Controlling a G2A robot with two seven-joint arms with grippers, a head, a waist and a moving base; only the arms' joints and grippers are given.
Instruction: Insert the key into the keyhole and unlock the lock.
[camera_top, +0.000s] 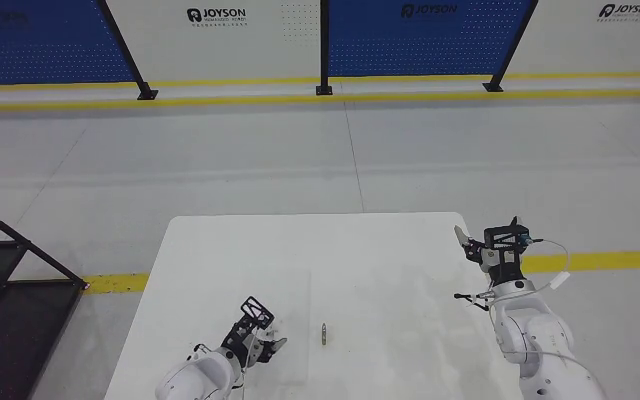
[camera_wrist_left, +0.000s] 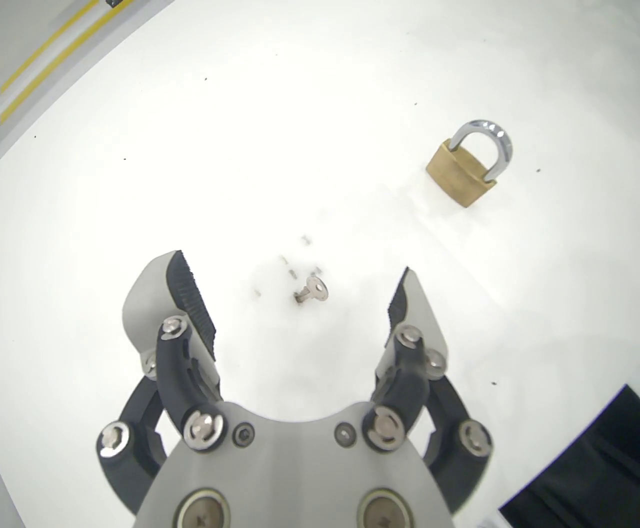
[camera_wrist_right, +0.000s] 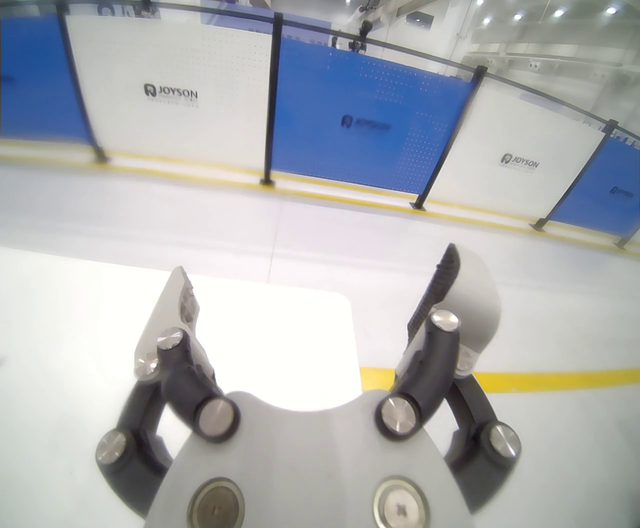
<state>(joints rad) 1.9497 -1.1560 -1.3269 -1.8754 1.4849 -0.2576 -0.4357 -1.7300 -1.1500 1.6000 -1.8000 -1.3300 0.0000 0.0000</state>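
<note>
Two grippers, both wide open, nothing held. The left gripper (camera_wrist_left: 291, 267) was over the table (camera_top: 400, 260), near-left, with the key (camera_wrist_left: 312, 290) standing upright just off its fingertips, untouched. The lock (camera_wrist_left: 467, 165) lay right of the key, apart from it, shackle shut. The right gripper (camera_wrist_right: 314, 262) was at the far-right edge.

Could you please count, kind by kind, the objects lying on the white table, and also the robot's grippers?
key: 1
padlock: 1
grippers: 2 (left gripper, right gripper, both open)
Total: 4
</note>
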